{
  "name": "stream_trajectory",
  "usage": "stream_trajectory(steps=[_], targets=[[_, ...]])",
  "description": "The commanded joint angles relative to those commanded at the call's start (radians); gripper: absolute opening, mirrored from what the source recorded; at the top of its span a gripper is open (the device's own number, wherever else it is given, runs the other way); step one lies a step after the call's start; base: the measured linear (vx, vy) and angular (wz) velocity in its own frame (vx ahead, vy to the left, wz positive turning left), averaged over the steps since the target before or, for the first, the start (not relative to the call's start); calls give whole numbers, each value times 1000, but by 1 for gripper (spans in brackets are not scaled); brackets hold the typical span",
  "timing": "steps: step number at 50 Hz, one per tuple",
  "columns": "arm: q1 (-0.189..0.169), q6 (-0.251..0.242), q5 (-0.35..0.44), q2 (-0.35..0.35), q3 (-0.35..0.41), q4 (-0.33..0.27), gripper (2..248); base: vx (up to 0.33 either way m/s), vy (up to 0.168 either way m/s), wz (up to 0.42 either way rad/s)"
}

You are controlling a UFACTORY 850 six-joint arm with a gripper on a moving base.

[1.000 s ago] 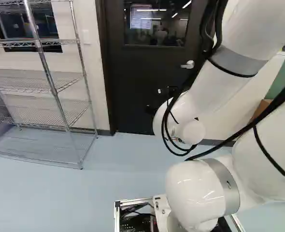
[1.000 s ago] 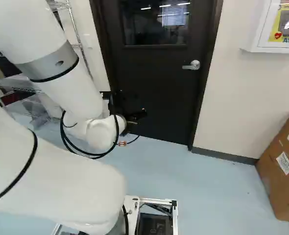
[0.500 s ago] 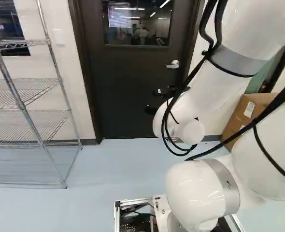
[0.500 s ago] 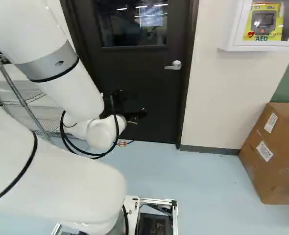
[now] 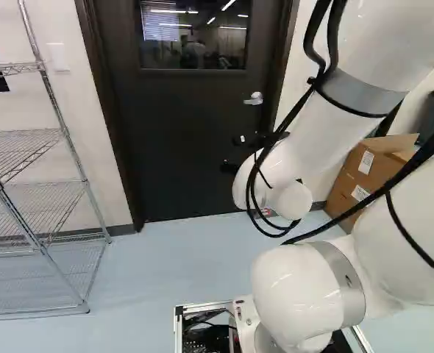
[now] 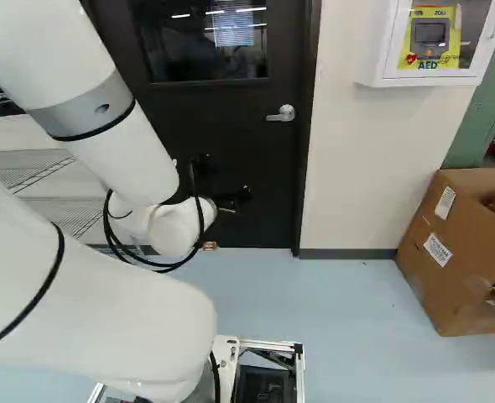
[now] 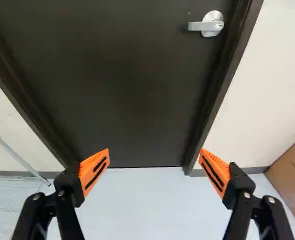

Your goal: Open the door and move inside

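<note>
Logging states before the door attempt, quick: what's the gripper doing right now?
Gripper: open, jaws wide apart, holding nothing.

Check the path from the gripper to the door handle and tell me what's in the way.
Nothing visible stands between the open gripper and the door handle. The wire shelf and cardboard box stand off to either side of the door.
</note>
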Motion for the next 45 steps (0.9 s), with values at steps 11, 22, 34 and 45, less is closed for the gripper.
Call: stream_trajectory(steps=[11,22,34,45], targets=[[0,0,0,0,0,0,247,113,104,-5],[0,0,0,0,0,0,247,153,89,3],[0,0,0,0,0,0,247,183,74,-15],[0,0,0,0,0,0,247,181,30,-6]])
